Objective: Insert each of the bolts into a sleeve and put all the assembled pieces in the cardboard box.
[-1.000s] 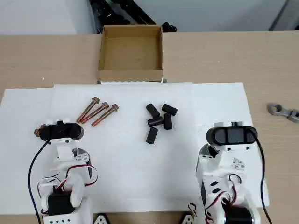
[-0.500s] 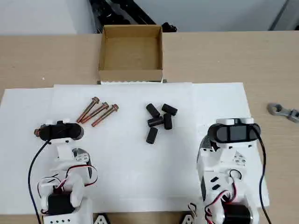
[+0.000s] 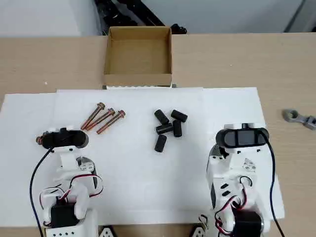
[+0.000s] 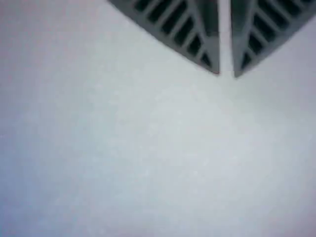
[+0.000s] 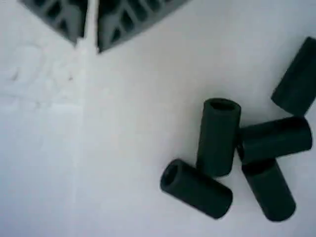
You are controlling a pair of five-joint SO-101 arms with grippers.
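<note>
Three copper-coloured bolts (image 3: 103, 117) lie side by side on the white sheet (image 3: 133, 168), left of centre. Several black sleeves (image 3: 168, 127) sit in a loose cluster at the middle, empty; in the right wrist view one sleeve (image 5: 217, 136) stands out with an open end. The cardboard box (image 3: 138, 74) is open and empty at the far edge. My left arm (image 3: 64, 139) stands near the bolts, its gripper (image 4: 226, 73) shut over bare sheet. My right arm (image 3: 243, 137) stands to the right of the sleeves, its gripper (image 5: 88, 47) shut and apart from them.
A metal wrench (image 3: 298, 117) lies on the wooden table (image 3: 276, 59) past the sheet's right edge. Dark equipment (image 3: 128, 12) sits behind the box. Bare sheet runs between the two arms.
My right arm's wrist has shifted slightly, first to the right, then back left and a little farther from the front edge. The left arm, bolts and sleeves have not moved.
</note>
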